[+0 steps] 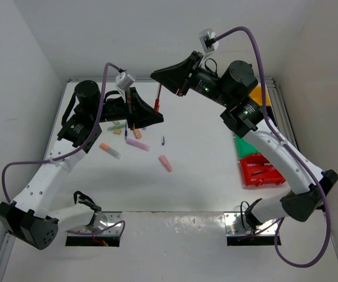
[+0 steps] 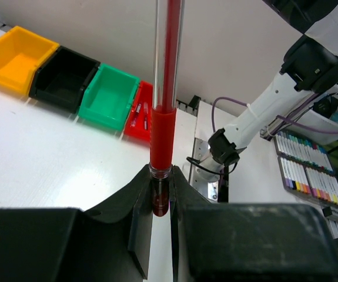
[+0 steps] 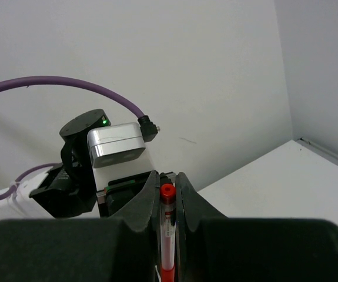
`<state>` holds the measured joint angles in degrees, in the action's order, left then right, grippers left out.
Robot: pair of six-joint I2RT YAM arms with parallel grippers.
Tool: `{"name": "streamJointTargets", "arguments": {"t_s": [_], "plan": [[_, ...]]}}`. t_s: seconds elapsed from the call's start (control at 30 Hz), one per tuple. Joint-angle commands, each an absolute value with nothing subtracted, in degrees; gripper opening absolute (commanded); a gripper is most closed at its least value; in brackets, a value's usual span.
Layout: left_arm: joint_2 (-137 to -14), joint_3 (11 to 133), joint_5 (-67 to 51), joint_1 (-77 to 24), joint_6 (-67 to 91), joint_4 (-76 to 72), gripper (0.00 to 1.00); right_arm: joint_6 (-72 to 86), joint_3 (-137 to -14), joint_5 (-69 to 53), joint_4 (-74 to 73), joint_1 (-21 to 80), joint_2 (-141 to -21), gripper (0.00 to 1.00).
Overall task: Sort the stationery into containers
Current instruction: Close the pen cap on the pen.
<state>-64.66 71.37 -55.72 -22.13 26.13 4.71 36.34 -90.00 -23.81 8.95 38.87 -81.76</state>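
A thin red pen [image 1: 158, 98] hangs in the air over the back of the table, gripped at both ends. My left gripper [image 1: 156, 114] [image 2: 161, 176] is shut on its lower red end, and the clear barrel [image 2: 169, 59] runs up out of the left wrist view. My right gripper [image 1: 159, 81] [image 3: 167, 179] is shut on the other end, the pen's red cap [image 3: 167, 191] showing between its fingers. The yellow [image 2: 16, 59], black [image 2: 63, 76], green [image 2: 107, 97] and red [image 2: 140, 114] bins stand in a row at the table's right edge.
Loose stationery lies on the table below the grippers: a pink marker [image 1: 165, 163], a lilac one [image 1: 137, 144], an orange-and-lilac one [image 1: 110, 151], a green one [image 1: 114, 126] and a small blue pen [image 1: 163, 141]. My right arm hides part of the bin row [image 1: 260, 170].
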Motion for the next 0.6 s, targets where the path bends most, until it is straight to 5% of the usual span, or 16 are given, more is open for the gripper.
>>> {"name": "streamJointTargets", "arguments": {"t_s": [0.0, 0.57], "plan": [[-63.3, 78.7, -52.0, -21.8, 26.8, -10.3, 0.0, 37.2, -85.3, -31.3, -5.4, 42.1, -84.3, 0.0], [-63.1, 78.0, -50.9, -21.8, 24.4, -5.1, 0.0, 36.3, -90.3, -30.3, -6.3, 39.9, -85.6, 0.0]]}}
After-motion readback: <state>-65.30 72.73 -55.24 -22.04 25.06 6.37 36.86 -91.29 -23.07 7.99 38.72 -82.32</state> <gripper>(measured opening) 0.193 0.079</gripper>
